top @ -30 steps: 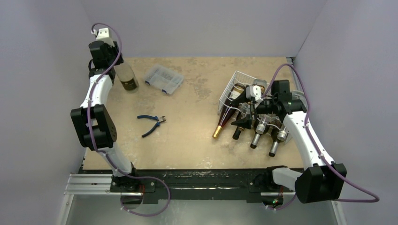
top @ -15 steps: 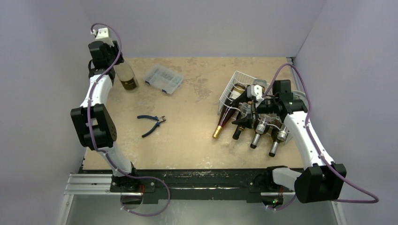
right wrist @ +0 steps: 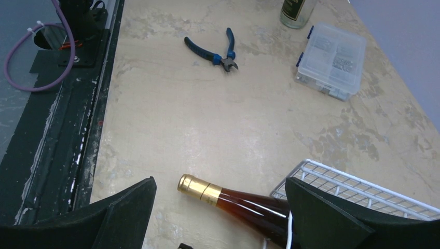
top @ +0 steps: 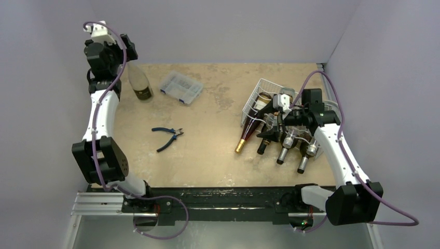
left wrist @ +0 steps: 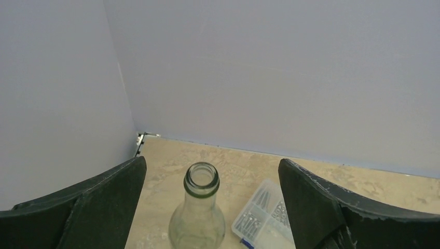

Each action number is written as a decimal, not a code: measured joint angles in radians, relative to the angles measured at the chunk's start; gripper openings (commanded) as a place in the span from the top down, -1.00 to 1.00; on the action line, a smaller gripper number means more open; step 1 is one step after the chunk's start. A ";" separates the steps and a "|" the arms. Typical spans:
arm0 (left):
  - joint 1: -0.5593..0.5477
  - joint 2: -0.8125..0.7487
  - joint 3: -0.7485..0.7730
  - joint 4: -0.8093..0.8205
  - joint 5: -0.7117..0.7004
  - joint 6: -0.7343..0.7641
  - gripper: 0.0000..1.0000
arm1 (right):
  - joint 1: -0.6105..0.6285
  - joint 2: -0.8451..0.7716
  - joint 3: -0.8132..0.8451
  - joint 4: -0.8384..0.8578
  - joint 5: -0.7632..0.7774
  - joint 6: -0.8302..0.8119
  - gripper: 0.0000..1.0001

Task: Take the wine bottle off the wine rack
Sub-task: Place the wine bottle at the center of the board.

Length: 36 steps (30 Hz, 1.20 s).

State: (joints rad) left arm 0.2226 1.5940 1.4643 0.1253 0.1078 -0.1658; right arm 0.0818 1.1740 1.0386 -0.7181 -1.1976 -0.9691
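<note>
I'm hovering the right gripper (right wrist: pixel 220 180), open and empty, at the wine rack (right wrist: pixel 358 189). Far left, the left gripper (left wrist: pixel 211 165) is gaping empty over a clear bottle (left wrist: pixel 200 225).

I see a matt, mottled beige desk (top: pixel 218 161), a white-coated wire wine rack (right wrist: pixel 337 174), a glossy amber glass wine bottle (right wrist: pixel 244 202) capped in shiny gold foil, a clear glass bottle (left wrist: pixel 200 220), a translucent plastic box (right wrist: pixel 332 59), and metal pliers (right wrist: pixel 210 52) with blue-sleeved handles.
</note>
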 measured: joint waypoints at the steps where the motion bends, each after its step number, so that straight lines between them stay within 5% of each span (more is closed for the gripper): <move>1: 0.001 -0.019 -0.006 -0.012 0.000 -0.005 -1.00 | 0.000 -0.002 0.000 0.000 0.002 0.000 -0.98; 11: 0.026 -0.351 -0.140 -0.219 0.018 -0.166 -1.00 | -0.023 -0.050 -0.016 0.014 0.001 0.001 -0.98; 26: 0.021 -0.819 -0.520 -0.423 0.314 -0.315 -1.00 | -0.131 -0.215 -0.108 0.090 -0.002 0.038 -0.98; 36: -0.152 -0.944 -0.647 -0.464 0.417 -0.265 -1.00 | -0.220 -0.244 -0.145 0.122 -0.029 0.061 -0.98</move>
State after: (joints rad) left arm 0.0708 0.6498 0.8177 -0.3389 0.5251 -0.4309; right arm -0.1379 0.9302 0.8932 -0.5964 -1.2263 -0.9077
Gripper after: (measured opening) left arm 0.998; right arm 0.987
